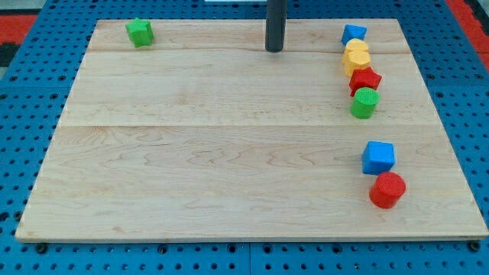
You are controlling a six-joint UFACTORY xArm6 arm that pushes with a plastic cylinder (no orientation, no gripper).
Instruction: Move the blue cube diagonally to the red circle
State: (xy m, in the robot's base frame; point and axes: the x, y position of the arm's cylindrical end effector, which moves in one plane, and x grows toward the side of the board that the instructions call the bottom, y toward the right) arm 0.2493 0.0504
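The blue cube point(378, 156) sits at the view's right, just above and slightly left of the red circle point(387, 189), almost touching it. My tip point(274, 49) is at the view's top centre, far up and left of both blocks and touching none.
A column of blocks stands at the top right: a blue block point(353, 33), two yellow blocks point(356, 57), a red star point(365, 79) and a green cylinder point(364, 102). A green block point(140, 31) is at the top left. The wooden board point(191, 153) rests on a blue pegboard.
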